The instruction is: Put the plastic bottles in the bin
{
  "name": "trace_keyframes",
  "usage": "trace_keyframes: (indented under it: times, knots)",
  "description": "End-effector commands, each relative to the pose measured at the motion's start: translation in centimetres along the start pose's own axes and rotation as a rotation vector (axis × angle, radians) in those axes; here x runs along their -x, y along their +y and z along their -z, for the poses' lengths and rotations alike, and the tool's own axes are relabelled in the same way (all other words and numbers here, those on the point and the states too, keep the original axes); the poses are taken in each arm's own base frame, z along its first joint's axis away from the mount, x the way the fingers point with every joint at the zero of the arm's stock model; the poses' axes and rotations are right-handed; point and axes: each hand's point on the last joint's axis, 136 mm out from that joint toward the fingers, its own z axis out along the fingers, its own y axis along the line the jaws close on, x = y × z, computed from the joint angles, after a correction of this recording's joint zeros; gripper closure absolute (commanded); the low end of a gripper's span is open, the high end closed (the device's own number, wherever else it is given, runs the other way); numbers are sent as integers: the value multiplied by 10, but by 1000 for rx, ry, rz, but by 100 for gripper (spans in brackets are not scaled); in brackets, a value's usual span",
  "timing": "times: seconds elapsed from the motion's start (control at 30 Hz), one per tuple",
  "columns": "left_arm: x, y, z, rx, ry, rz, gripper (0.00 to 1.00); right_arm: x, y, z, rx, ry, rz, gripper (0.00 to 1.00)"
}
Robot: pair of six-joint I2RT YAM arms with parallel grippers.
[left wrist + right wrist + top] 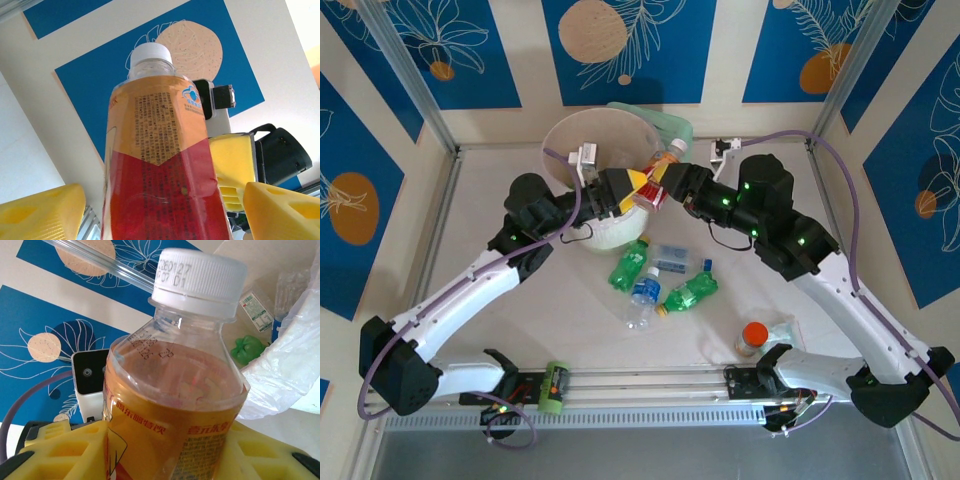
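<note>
Squeezing the red-and-yellow bottle (670,158), the right claw (665,185) hangs over the bin (560,130); the left claw (628,188) is spread apart around the bottle.

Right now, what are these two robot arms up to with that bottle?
Both arms meet by the round white bag-lined bin. The right gripper clamps a clear plastic bottle with a red-and-yellow label; the left gripper straddles it, fingers seemingly not touching. Green plastic bottles and a clear blue-labelled one lie on the table, not yet binned.
</note>
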Motion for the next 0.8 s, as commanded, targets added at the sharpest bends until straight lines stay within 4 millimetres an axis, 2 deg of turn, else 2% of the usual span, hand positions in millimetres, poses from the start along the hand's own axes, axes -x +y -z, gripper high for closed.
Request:
trace_keyframes:
  times: [0.0,0.33,0.4,0.5,0.57,0.77]
  knots:
    - [-1,-21,0,-57,7,-65,23,6,23,8,71,-17,16,53]
    - [-1,-19,-1,-59,9,-79,36,6,23,7,70,-18,11,52]
    - [-1,-19,-1,-57,9,-84,36,7,23,8,66,-20,10,46]
    - [2,-21,2,-34,-1,-112,37,10,20,13,45,-42,19,28]
    - [7,-22,5,-3,-14,-133,38,13,16,20,15,-60,32,22]
    - [34,-36,20,75,-76,-225,37,26,-20,47,-174,-105,49,16]
